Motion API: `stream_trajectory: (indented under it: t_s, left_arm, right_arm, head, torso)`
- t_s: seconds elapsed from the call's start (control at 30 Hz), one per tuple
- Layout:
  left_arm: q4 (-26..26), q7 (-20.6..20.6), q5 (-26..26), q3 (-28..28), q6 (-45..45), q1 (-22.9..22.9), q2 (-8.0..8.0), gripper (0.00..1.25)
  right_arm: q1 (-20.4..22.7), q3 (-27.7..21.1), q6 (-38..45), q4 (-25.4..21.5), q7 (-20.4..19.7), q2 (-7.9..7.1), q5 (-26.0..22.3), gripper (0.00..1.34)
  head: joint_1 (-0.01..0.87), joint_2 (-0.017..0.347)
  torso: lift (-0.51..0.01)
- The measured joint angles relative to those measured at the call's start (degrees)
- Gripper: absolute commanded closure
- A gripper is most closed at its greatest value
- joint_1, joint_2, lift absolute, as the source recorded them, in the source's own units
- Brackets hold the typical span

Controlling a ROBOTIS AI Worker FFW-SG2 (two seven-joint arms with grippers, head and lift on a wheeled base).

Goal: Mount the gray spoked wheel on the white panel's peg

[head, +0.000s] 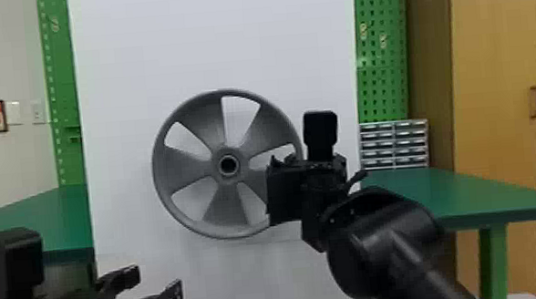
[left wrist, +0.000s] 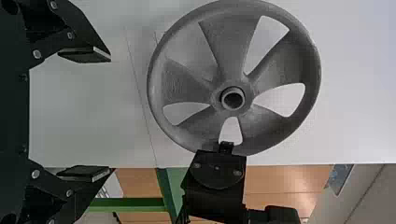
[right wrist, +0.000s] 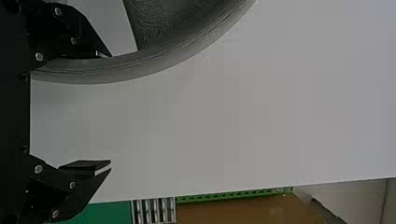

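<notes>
The gray spoked wheel (head: 225, 200) stands upright against the white panel (head: 135, 43); a round peg end (left wrist: 233, 99) shows inside its hub in the left wrist view. At the wheel's right rim is my right gripper (head: 279, 187). In the right wrist view that gripper (right wrist: 109, 109) is open, one finger at the inner side of the rim (right wrist: 154, 70), the other well off it. My left gripper (head: 158, 283) is low at the left, apart from the wheel; in the left wrist view the same gripper (left wrist: 110, 114) is open and holds nothing.
Green tables (head: 458, 191) extend on both sides of the panel. A small drawer unit (head: 393, 143) stands on the right one, near a green pegboard (head: 381, 60). Wooden cabinets (head: 493, 60) are farther right.
</notes>
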Motion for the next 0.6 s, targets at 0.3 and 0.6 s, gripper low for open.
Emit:
stream_trajectory:
  t_s: [0.3,0.6]
  left_arm:
    - [0.0,0.0,0.1,0.0,0.0,0.0,0.06,0.4]
    - [0.0,0.0,0.2,0.0,0.0,0.0,0.04,0.4]
  right_arm:
    - [0.4,-1.3,-0.8,0.5,5.8,-0.05,1.2,0.1]
    - [0.6,-2.5,-1.2,1.0,10.1,-0.02,3.0,0.0]
  head:
    - [0.091,-0.008]
    - [0.091,-0.008]
  torso:
    - [-0.482]
    - [-0.482]
